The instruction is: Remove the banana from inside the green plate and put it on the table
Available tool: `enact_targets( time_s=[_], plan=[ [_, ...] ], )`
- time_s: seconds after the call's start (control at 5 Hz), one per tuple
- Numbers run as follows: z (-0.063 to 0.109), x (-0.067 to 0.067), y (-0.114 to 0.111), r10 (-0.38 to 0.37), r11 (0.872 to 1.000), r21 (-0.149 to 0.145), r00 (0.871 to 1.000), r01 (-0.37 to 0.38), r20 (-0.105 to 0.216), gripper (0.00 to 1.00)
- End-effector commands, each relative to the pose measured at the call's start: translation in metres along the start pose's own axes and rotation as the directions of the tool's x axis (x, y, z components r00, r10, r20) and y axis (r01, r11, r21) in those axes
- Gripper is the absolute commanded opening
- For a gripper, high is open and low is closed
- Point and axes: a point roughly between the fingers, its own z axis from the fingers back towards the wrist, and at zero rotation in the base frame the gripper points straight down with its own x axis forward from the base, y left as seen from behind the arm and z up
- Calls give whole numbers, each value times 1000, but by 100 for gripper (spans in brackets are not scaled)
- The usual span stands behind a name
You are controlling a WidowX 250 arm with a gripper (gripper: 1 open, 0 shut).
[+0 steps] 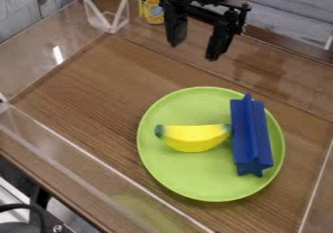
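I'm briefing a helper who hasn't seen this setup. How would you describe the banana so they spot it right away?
Find the wooden table with clear walls, then the big round green plate on it. The banana lies on the plate's left half: short, curved and yellow with a green tip, unlike the long blue ridged block beside it.

banana point(193, 137) lies in plate point(169, 183), left of block point(248, 135).

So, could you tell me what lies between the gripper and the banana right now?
In the camera view, only bare table and the far rim of the green plate lie between the open gripper and the banana; the blue block sits off to the side.
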Motion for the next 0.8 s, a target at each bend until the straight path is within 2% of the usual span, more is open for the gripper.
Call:
enact_targets(
  time_s=[0.0,0.2,0.4,0.6],
  plan=[
    [-8,-12,0,-69,998,1,998,69,7,100],
    [-17,-32,-2,-211,977,9,977,211,36,100],
    [-24,-49,0,-294,956,22,954,293,64,100],
    [-35,-58,3,-358,934,32,929,356,96,100]
  ],
)
